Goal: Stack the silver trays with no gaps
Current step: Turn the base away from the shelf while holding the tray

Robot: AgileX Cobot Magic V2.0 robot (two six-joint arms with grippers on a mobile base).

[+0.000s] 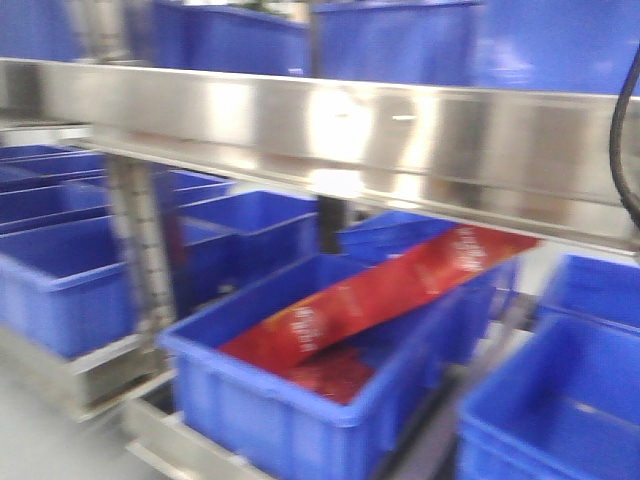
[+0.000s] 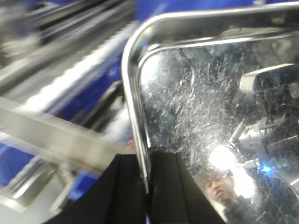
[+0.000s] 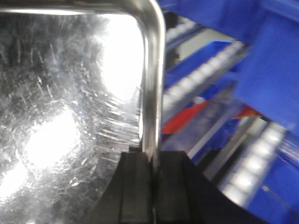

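At the bottom centre of the left wrist view, the left tool (image 2: 145,161) is clamped on the out-turned rim of a silver tray (image 2: 201,107). The right tool (image 3: 153,158) pinches a rim the same way, and we judge it one tray, held between both arms. Such thin edge grips could let it pivot or slip, or clip the shelf rail (image 1: 350,130), and nest skewed. Each gripped rim runs up-frame and the scratched face is toward the cameras — the long axis we cannot tell.

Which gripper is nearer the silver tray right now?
Neither: both touch it. The left gripper is shut on the left rim of the silver tray; the right gripper is shut on its right rim.
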